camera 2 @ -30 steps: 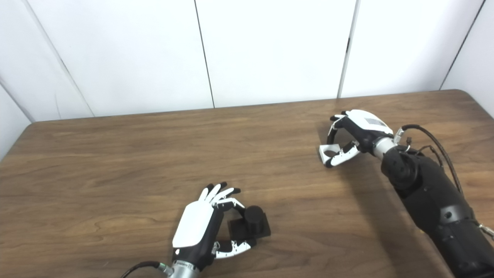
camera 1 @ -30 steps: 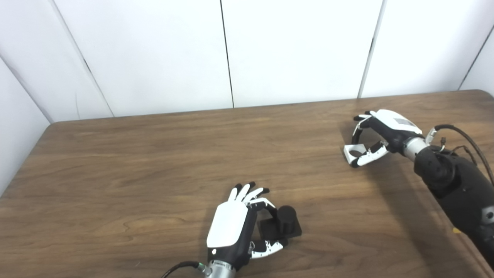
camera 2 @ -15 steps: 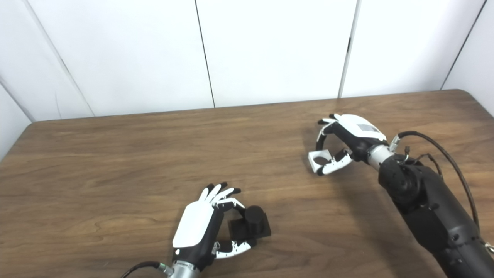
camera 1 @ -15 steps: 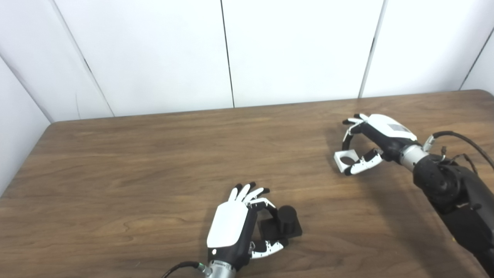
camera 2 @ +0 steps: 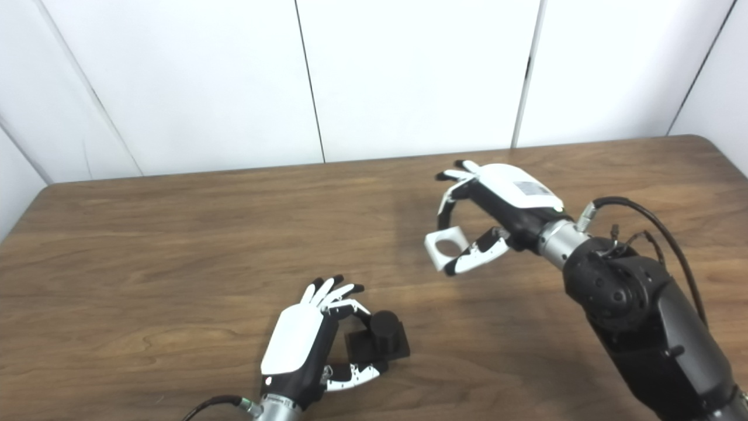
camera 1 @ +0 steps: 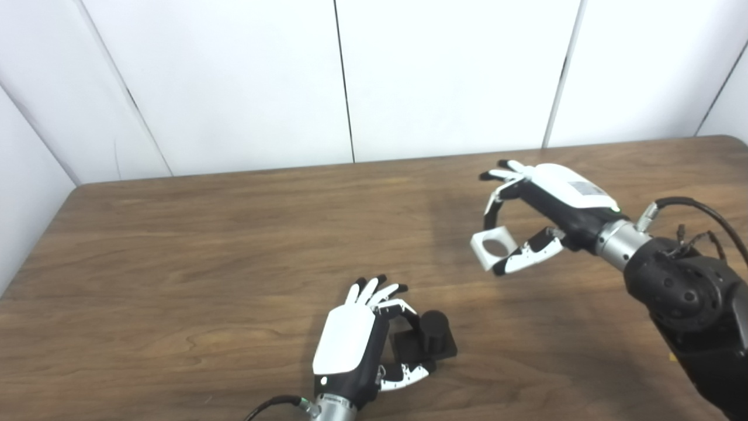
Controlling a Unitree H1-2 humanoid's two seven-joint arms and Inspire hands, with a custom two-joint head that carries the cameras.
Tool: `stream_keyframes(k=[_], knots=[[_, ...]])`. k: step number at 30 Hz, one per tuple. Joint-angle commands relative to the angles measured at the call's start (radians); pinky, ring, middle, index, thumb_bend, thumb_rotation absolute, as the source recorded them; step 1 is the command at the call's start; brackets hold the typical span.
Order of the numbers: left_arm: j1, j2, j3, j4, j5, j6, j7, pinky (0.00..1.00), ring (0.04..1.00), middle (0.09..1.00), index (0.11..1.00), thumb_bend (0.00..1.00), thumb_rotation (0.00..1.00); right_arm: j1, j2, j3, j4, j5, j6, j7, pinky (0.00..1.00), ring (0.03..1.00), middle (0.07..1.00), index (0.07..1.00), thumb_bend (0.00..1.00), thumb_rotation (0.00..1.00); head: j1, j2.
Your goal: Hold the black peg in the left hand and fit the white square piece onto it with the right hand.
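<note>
The black peg (camera 1: 433, 331), a short cylinder on a square black base, rests on the wooden table (camera 1: 175, 251) near the front edge. My left hand (camera 1: 356, 345) is shut on its base, pinching it between thumb and fingers from the left. The white square piece (camera 1: 492, 248), with a round hole through it, hangs above the table to the upper right of the peg. My right hand (camera 2: 497, 216) is shut on it, one finger on top and the thumb below. The piece and the peg are well apart.
White wall panels (camera 1: 456, 76) stand behind the table's far edge. My right arm (camera 1: 689, 298) comes across the table's right side with a cable looped beside it.
My right hand has lifted the white square piece off the table and carried it leftward and nearer, toward the peg. The left hand and peg have not moved.
</note>
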Motion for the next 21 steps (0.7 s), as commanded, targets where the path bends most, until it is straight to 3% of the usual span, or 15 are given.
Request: stream_keyframes(k=[1,12,21], knots=[[0.030,-0.012,-0.004,0.041,0.023,0.018,-0.005,1.00,0.959,0.859,0.489,0.52,0.06,-0.034,-0.007,-0.004,-0.082,-0.006,0.030,0.038,1.00,1.000,0.914,0.491,0.52,0.16,0.000,0.001],[0.027,-0.020,-0.002,0.041,0.026,0.030,-0.011,1.00,0.957,0.860,0.489,0.52,0.06,-0.021,0.038,0.018,-0.204,-0.007,0.068,0.113,0.98,0.998,0.920,0.491,0.52,0.15,0.002,0.003],[0.021,-0.021,-0.001,0.042,0.025,0.030,-0.015,1.00,0.957,0.862,0.489,0.52,0.06,-0.031,0.072,0.045,-0.239,-0.018,0.072,0.156,0.99,1.000,0.917,0.492,0.52,0.15,-0.003,0.004]])
